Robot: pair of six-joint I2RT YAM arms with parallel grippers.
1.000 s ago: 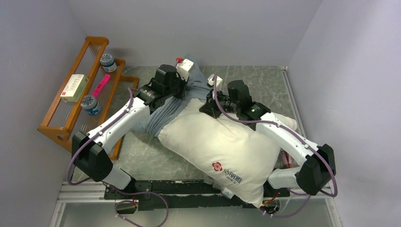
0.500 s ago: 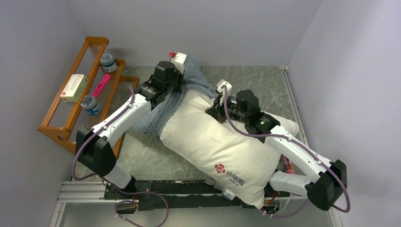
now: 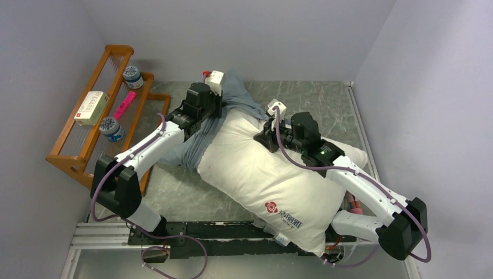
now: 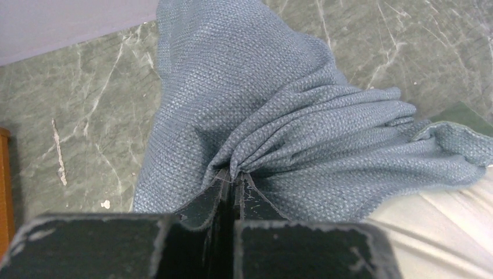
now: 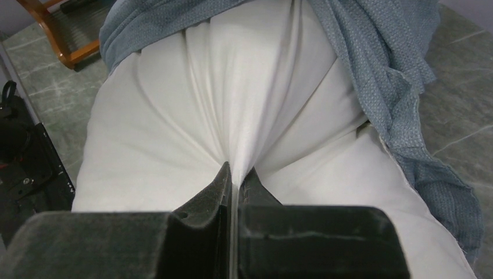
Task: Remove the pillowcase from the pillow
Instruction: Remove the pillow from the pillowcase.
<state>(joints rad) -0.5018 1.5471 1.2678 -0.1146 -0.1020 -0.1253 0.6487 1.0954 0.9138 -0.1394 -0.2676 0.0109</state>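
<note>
The big white pillow [image 3: 273, 174] with a red flower logo lies diagonally across the table, most of it bare. The grey-blue pillowcase [image 3: 232, 93] is bunched over its far end and hangs down its left side. My left gripper [image 4: 235, 177] is shut on a gathered fold of the pillowcase [image 4: 302, 116] at the far left. My right gripper [image 5: 235, 174] is shut on a pinched ridge of the pillow [image 5: 174, 128], with the pillowcase [image 5: 383, 75] draped round its far end and right side.
A wooden rack [image 3: 87, 151] stands at the left wall with two jars, a box and a pink item on it. Walls close the table at the back and right. Grey marble tabletop [image 3: 325, 99] shows beyond the pillow.
My left gripper has drawn the pillowcase further back and left. My right gripper moved slightly right with its pinch of pillow, and more white pillow is bare.
</note>
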